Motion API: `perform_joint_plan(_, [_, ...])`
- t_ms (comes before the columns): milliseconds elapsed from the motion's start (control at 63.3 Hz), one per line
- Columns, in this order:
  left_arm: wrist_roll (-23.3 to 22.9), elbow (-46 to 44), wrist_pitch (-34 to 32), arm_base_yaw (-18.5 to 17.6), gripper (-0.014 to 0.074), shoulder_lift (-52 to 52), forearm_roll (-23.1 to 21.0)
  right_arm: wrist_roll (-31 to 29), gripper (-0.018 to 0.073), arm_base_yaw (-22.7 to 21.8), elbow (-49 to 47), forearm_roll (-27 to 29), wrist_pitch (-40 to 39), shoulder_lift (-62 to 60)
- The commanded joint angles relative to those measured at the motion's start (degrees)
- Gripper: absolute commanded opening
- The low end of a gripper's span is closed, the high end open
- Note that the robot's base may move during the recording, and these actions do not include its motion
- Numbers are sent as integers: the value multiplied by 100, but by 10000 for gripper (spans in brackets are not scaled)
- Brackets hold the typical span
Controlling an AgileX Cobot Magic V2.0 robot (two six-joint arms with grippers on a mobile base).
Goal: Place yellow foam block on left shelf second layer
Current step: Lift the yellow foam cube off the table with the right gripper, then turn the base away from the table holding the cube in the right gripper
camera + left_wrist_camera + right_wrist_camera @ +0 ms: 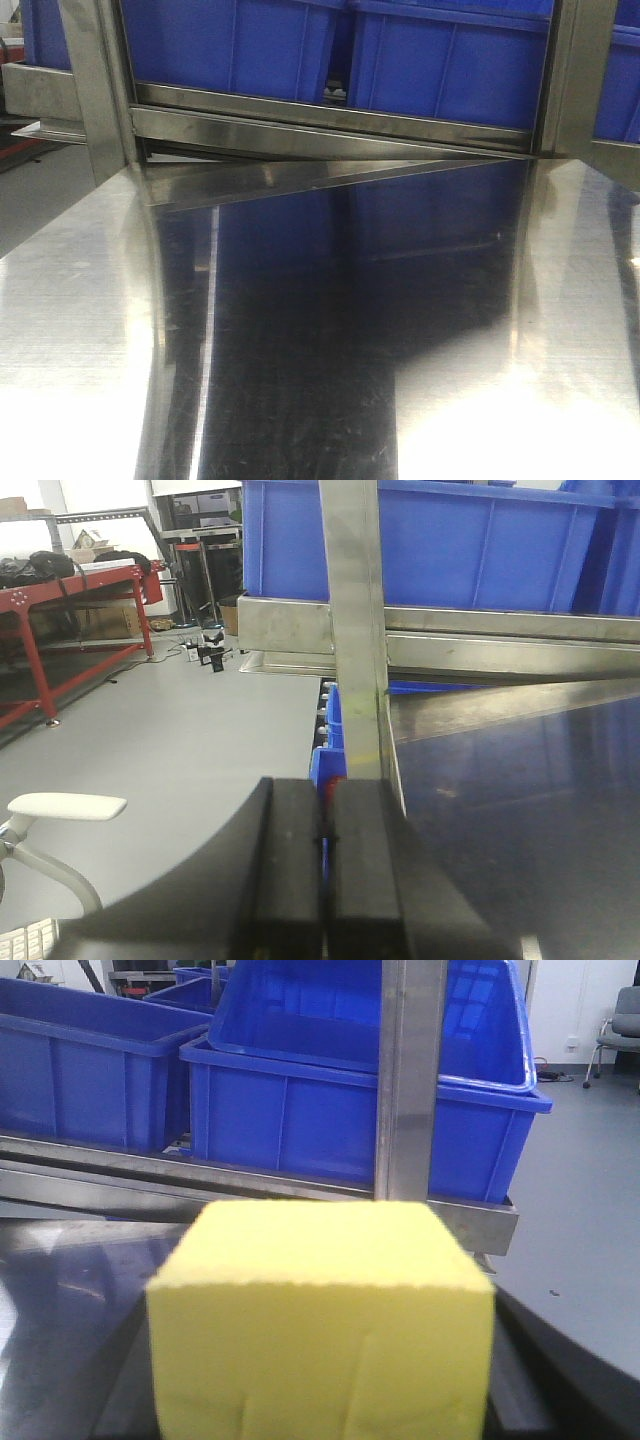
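Note:
The yellow foam block [320,1330] fills the lower middle of the right wrist view. My right gripper [320,1380] is shut on it; only dark slivers of its fingers [518,1360] show beside the block. Block and gripper hover over the shiny steel surface [60,1290], short of a steel shelf upright [408,1080]. My left gripper [322,792] is shut with nothing between its black pads, just left of another shelf upright [355,630]. Neither gripper nor the block shows in the front view.
Blue plastic bins [440,60] [350,1110] stand on the steel shelf rail [330,125] behind the reflective steel top [320,350]. To the left are grey floor, a red-framed bench [60,600] and a white armrest [65,805]. An office chair [620,1020] stands far right.

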Motion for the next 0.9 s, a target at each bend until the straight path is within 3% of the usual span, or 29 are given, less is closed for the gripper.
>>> perform_joint_plan(0, [-22, 140, -473, -23, 124, -95, -29, -74, 482, -39, -158, -24, -491, 19])
perform_joint_plan(884, [-22, 140, -473, -23, 124, -95, -29, -74, 482, -39, -158, -24, -478, 19])
